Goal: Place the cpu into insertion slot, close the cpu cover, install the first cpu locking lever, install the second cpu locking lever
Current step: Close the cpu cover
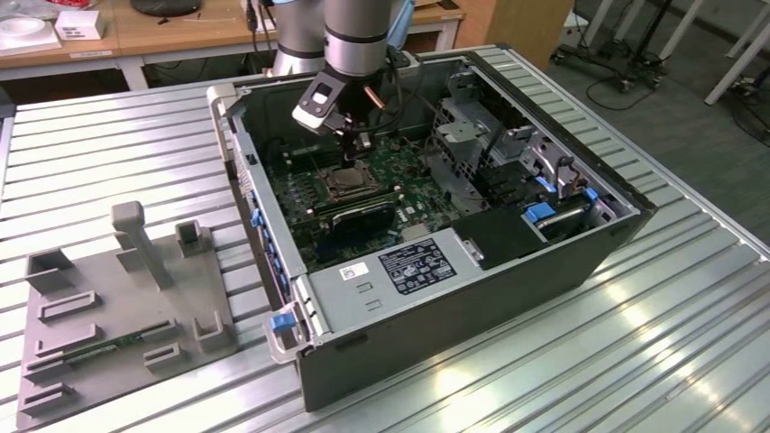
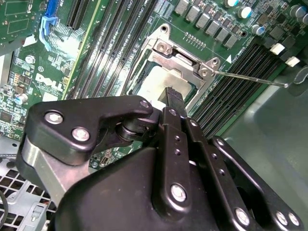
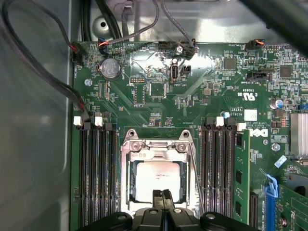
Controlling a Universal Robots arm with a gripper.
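The cpu point(image 3: 156, 180) lies in the insertion slot point(image 1: 343, 185) on the green board, its silver top point(image 2: 156, 82) showing through the window of the cpu cover point(image 3: 155, 147). The cover point(image 2: 185, 60) rests flat over it. A thin locking lever point(image 2: 252, 78) juts from the socket's corner, out over the memory slots, and also runs along one side of the socket point(image 3: 194, 168). My gripper point(image 3: 162, 194) hangs just above the socket's edge. Its two black fingertips point(image 2: 173, 95) are pressed together with nothing between them. In the exterior view the gripper point(image 1: 352, 155) reaches down into the open case.
Long black memory slots point(image 3: 96, 173) flank the socket on both sides. Cables point(image 3: 43, 67) run along the case wall. A silver-grey box with a white label point(image 1: 409, 266) fills the near end of the case. A grey fixture plate point(image 1: 121, 298) lies on the slatted metal table.
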